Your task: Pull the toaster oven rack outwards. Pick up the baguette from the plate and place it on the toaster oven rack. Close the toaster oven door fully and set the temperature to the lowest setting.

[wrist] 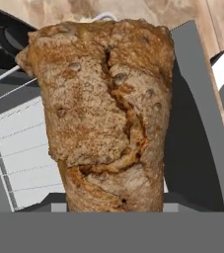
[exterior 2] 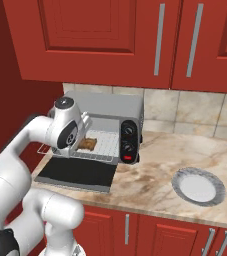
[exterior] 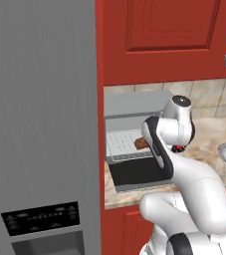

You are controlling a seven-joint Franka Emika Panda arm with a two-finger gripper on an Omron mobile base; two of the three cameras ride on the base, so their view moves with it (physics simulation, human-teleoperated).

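Note:
The toaster oven (exterior 2: 110, 106) stands in the counter's corner with its door (exterior 2: 77, 172) folded down flat. The wire rack (exterior 2: 107, 142) is pulled out over the door. My gripper (exterior 2: 85, 138) hangs over the rack, shut on the golden-brown baguette (exterior 2: 88, 144), which is at the rack's middle. In the left base view the baguette (exterior: 141, 143) shows just past my hand, above the rack (exterior: 122, 144). In the hand view the baguette (wrist: 101, 113) sits between the fingertips, with rack wires (wrist: 19, 148) behind it. The grey-white plate (exterior 2: 199, 186) lies bare on the counter to the right.
A tall grey fridge (exterior: 40, 124) walls off the oven's left side. Red wall cabinets (exterior 2: 135, 40) hang above. The oven's black control panel (exterior 2: 129, 141) with two knobs and a red button faces out on its right. Marble counter (exterior 2: 155, 175) lies between oven and plate.

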